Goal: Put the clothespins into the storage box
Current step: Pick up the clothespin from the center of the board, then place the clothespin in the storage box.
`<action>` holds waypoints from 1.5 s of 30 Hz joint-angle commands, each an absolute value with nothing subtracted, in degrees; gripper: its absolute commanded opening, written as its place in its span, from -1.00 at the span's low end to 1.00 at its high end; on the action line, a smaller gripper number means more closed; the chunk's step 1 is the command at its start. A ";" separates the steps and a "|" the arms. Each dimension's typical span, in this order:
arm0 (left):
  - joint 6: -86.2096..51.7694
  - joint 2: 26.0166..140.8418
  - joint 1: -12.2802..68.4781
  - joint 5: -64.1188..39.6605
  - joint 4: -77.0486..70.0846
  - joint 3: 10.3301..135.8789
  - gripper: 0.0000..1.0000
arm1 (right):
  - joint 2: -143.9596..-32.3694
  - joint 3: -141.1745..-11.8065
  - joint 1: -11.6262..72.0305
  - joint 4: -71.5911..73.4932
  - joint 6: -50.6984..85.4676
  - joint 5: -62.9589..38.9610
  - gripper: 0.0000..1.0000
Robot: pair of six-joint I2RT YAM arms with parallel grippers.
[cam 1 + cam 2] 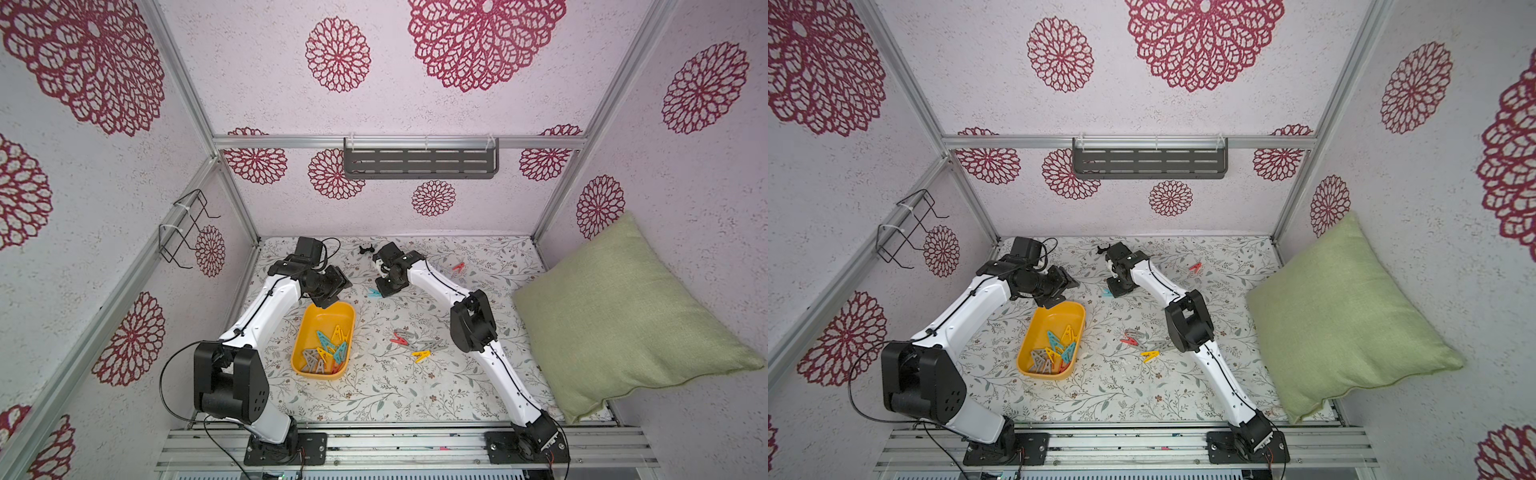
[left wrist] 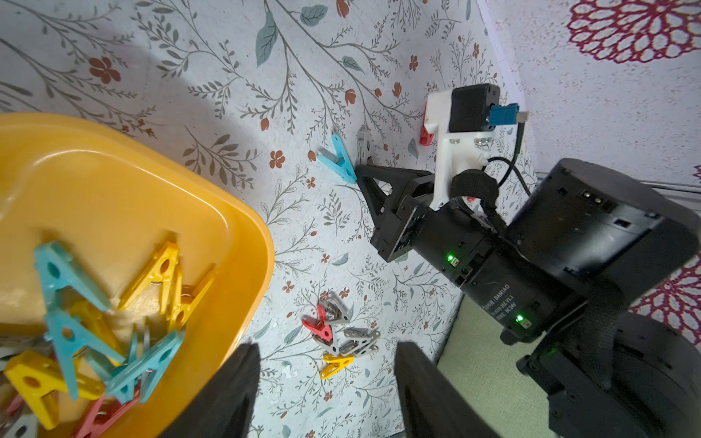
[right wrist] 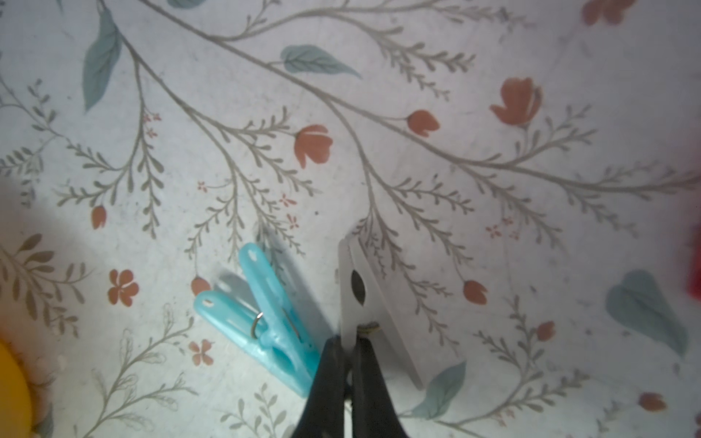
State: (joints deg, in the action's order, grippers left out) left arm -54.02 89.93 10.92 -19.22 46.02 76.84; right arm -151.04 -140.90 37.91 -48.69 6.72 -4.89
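Right gripper (image 3: pixel 349 343) clamped on the grey clothespin (image 3: pixel 358 292), peg's long axis sticking out past the jaws, teal clothespin (image 3: pixel 265 322) just beside; storage box (image 1: pixel 324 320) lies around seven to eight o'clock from it in a top view.

The left arm (image 1: pixel 266 309) reaches forward from its base with the elbow raised and the wrist bent toward the middle. The left gripper (image 2: pixel 326 345) angles downward, its fingers (image 2: pixel 227 390) standing apart with nothing between them. The right arm (image 1: pixel 436 282) stretches farther out and leans in toward the left one. Its wrist tips steeply down, and the right gripper (image 3: pixel 351 343) sits low, jaws pinched together on the end of a grey peg (image 3: pixel 379 314).
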 commanded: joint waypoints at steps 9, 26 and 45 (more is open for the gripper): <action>-52.68 80.20 6.32 -17.16 47.58 72.22 0.28 | -139.77 -142.65 44.23 -51.64 8.30 -5.75 -0.93; -49.95 60.72 -7.56 -18.24 55.32 57.58 0.32 | -139.84 -142.21 60.03 -53.09 12.64 -13.28 -0.58; -55.14 65.39 -0.69 -21.53 46.09 57.80 0.35 | -133.94 -141.99 51.50 -53.87 14.06 -3.32 0.09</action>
State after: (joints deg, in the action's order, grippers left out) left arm -54.11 63.59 -2.22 -20.80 50.65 55.70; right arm -138.96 -141.82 54.50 -52.69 13.19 -6.79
